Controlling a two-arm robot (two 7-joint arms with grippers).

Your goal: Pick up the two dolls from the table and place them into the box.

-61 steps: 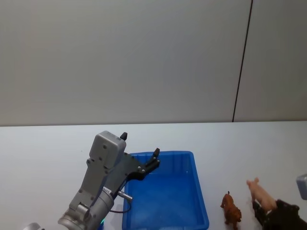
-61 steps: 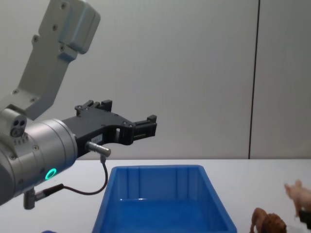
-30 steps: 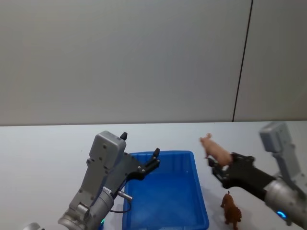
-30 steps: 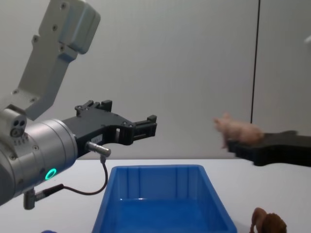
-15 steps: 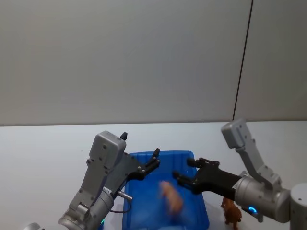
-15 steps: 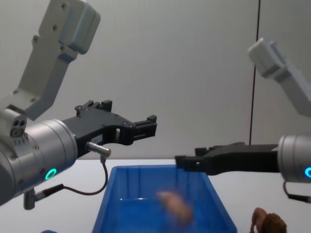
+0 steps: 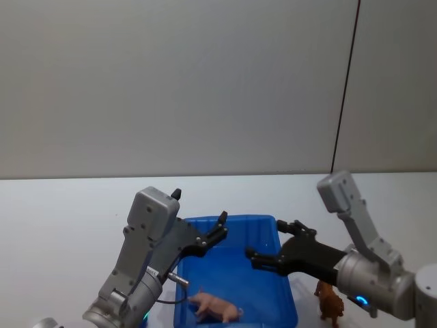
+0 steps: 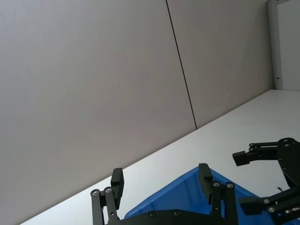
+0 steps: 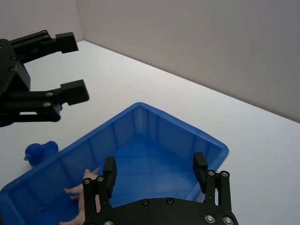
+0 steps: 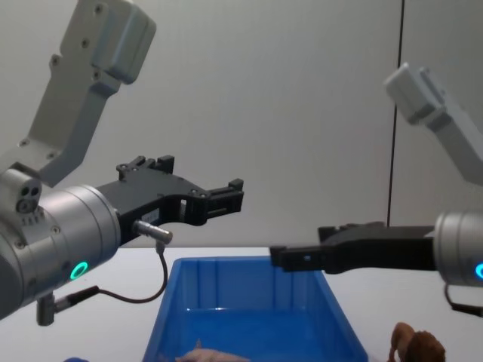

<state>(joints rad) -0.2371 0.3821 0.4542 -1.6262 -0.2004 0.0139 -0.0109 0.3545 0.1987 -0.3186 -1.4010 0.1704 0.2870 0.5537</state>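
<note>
The pale pink doll [image 7: 215,307] lies on its side on the floor of the blue box [image 7: 232,219], near the box's front end; it also appears in the right wrist view [image 9: 77,192] and low in the chest view [image 10: 204,353]. The brown doll [image 7: 329,301] stands on the white table [image 7: 61,219] just right of the box [image 10: 241,262]. My right gripper [image 7: 266,242] hovers open and empty over the box's right rim. My left gripper [image 7: 199,205] hangs open and empty above the box's back left part.
A small blue toy [image 9: 40,152] sits on the table beside the box's left wall [image 9: 178,124]. A grey wall with a dark vertical seam [image 7: 345,89] rises behind the table. White tabletop extends left and right of the box.
The pink doll, carried over by the right gripper and let go, has dropped and come to rest on the box floor. The right gripper has pulled back slightly. The left arm has not moved.
</note>
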